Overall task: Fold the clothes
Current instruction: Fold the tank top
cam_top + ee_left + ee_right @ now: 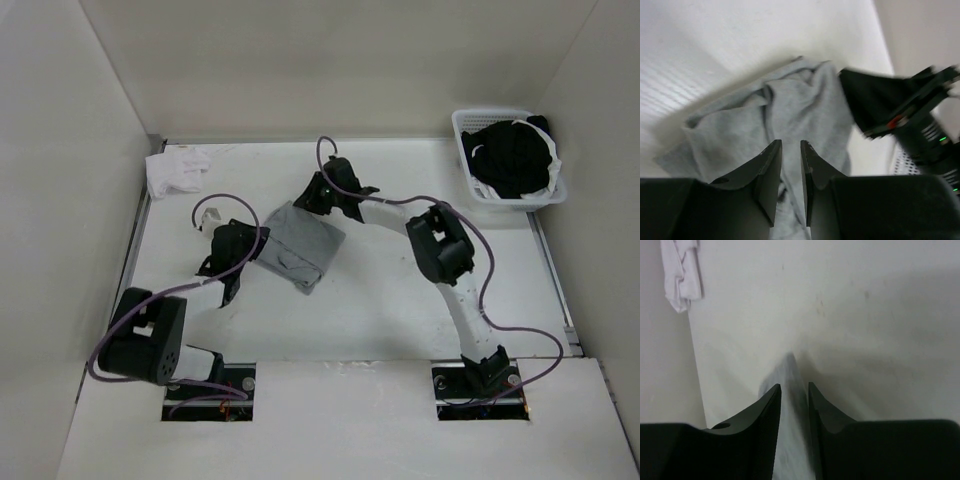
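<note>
"grey top (300,245): position?"
"noted at the middle of the table (400,310), folded to a compact, creased bundle, lying between my two grippers."
"left gripper (791,144)?"
"at the bundle's left edge, low over the fabric. fingers stand a narrow slot apart, and grey cloth shows through the slot. whether i pinch it, i cannot tell."
"right gripper (795,386)?"
"at the far right corner of the bundle. fingers nearly together, with a ridge of grey fabric rising into the gap, but i record no hold on the top. that view is blurred."
"other items?"
"white cloth (178,170) crumpled in the far left corner, well apart from the top. basket (470,125) at the far right, black garment (515,155) inside it."
</note>
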`<control>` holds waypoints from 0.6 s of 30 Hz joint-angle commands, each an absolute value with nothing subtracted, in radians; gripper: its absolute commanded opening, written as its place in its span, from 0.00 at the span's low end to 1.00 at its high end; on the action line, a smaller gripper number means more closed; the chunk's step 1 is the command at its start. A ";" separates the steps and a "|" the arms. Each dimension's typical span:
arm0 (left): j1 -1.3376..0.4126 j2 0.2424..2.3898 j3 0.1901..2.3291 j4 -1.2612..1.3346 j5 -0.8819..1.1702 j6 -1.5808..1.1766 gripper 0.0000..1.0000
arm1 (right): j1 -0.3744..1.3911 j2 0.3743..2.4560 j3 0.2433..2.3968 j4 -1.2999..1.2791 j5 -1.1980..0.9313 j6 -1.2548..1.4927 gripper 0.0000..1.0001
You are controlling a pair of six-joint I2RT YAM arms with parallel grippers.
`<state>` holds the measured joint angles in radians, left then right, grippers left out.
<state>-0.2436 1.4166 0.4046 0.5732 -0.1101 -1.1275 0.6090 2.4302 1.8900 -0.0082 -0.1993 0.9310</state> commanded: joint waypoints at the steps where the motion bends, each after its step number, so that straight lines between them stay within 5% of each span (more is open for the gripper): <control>1: -0.274 1.283 0.396 0.554 -0.118 -1.091 0.21 | 0.619 2.147 1.665 0.167 -0.198 0.897 0.34; 6: -0.301 1.223 0.387 0.515 -0.127 -1.068 0.22 | 0.613 1.912 1.320 0.255 -0.209 0.890 0.35; 9: -0.301 1.252 0.394 0.531 -0.118 -1.066 0.23 | 0.613 1.868 1.192 0.255 -0.209 0.867 0.27; 12: -0.309 1.284 0.405 0.560 -0.115 -1.065 0.23 | 0.608 1.896 1.140 0.261 -0.224 0.862 0.18; 18: -0.311 1.283 0.385 0.568 -0.120 -1.065 0.23 | 0.587 1.989 1.120 0.270 -0.161 0.917 0.19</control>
